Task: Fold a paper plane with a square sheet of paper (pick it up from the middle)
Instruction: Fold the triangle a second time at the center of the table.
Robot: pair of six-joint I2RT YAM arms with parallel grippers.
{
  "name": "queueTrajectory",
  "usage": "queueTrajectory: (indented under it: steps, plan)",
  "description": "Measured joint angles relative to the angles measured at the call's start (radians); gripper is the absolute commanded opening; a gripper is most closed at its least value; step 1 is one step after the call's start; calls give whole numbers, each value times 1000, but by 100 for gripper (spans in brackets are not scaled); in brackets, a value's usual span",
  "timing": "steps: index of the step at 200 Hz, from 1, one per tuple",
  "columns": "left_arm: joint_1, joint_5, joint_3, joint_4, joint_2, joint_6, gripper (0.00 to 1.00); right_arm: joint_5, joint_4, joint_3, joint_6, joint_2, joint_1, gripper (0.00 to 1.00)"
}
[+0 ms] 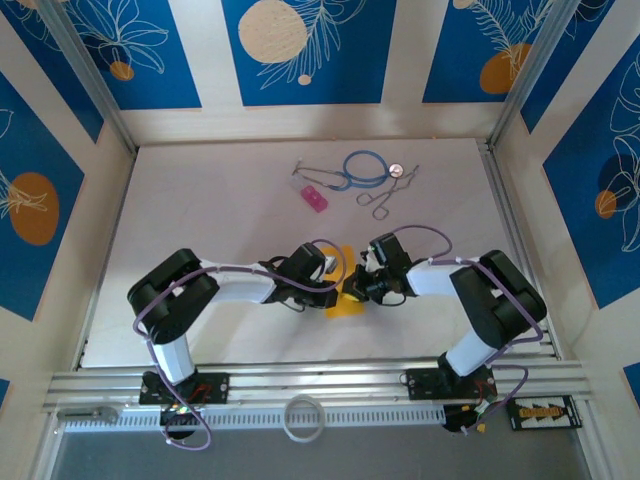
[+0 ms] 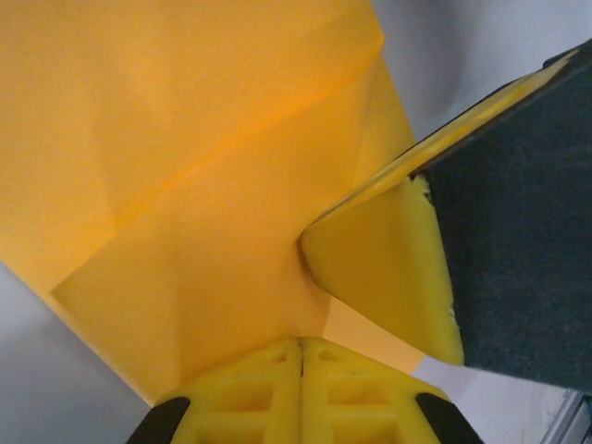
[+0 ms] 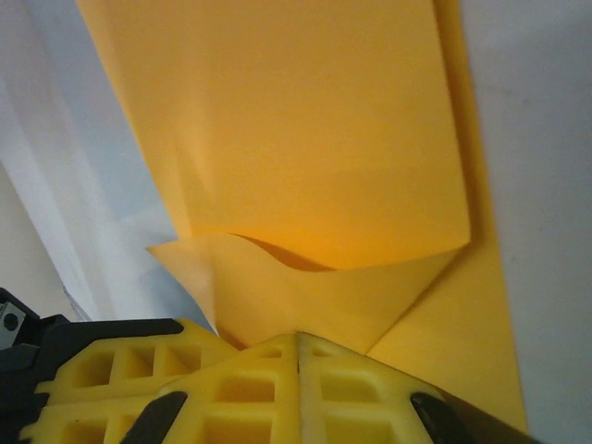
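Fold in hand: line up first, press after

Both my arms meet near the middle of the surface point(image 1: 200, 220), over the sheet of paper point(image 2: 185, 139). My left end effector point(image 2: 301, 365) is closed, tips together, and a point of the sheet runs in between them; I take that as a pinch on the paper. My right end effector point(image 3: 298, 356) is closed too, on the tip of a flap point(image 3: 277, 277) that bows up off the layer beneath instead of lying flat. From the left wrist I see one of its fingers point(image 2: 379, 277) against the sheet, just beside my left tips. The paper carries slanted creases, so I judge this to be a corner fold, early in the plane.

To do it well, I should make the left side the anchor and move only the right. I would draw the flap taut until the bow goes out, lay its edge where the fold should run, and only then press down along the crease. Thin paper buckles or tears if both sides pull apart, so the pull should be light and along the sheet.
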Motion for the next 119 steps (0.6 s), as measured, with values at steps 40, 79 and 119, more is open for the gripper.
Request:
queueTrajectory:
  steps: [40, 79, 119]
  plan:
    - [0, 0, 0, 1, 0, 0, 0, -26, 6, -6, -8, 2, -75, 0]
    - [0, -2, 0, 3, 0, 3, 0, -40, 7, -6, -15, 9, -130, 0]
    - [0, -4, -3, 8, 0, 3, 0, -3, -10, -4, -15, -6, -148, 0]
